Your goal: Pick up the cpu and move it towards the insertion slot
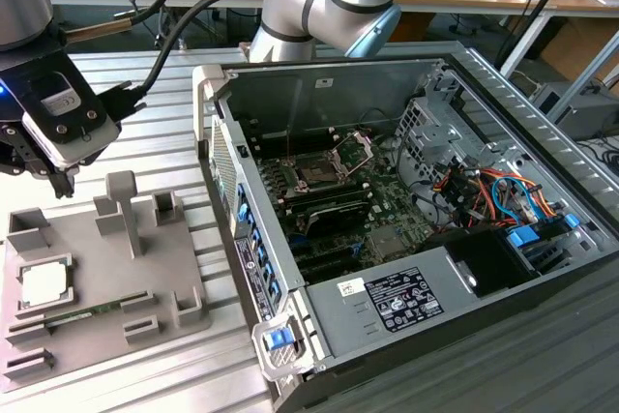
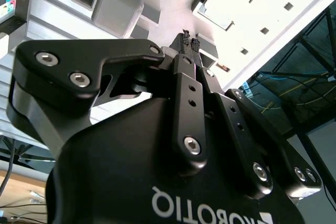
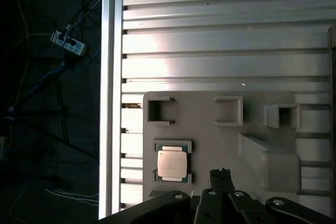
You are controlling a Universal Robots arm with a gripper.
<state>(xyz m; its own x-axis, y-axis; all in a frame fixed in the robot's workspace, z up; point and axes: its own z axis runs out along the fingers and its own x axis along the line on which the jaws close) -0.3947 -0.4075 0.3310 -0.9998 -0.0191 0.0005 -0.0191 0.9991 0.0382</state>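
**Closed gripper hangs over parts tray, cpu not yet lifted**

Exterior view: the gripper (image 1: 60,181), closed on nothing, hovers above the grey fixture tray (image 1: 97,355). There the cpu (image 1: 44,284) lies flat in its square nest, well apart from the insertion slot (image 1: 319,173) inside the open computer case (image 1: 503,74). The slot's bracket (image 1: 355,147) stands raised, evidently to leave the socket free. A white printed label (image 1: 392,299) marks the case. Second wrist view: the 2 fingertips (image 2: 185,38) meet, and white lettering runs across the gripper body. First wrist view: the cpu (image 3: 172,163) sits near the closed tips, its nest's walls apparently keeping it square for a grasp.
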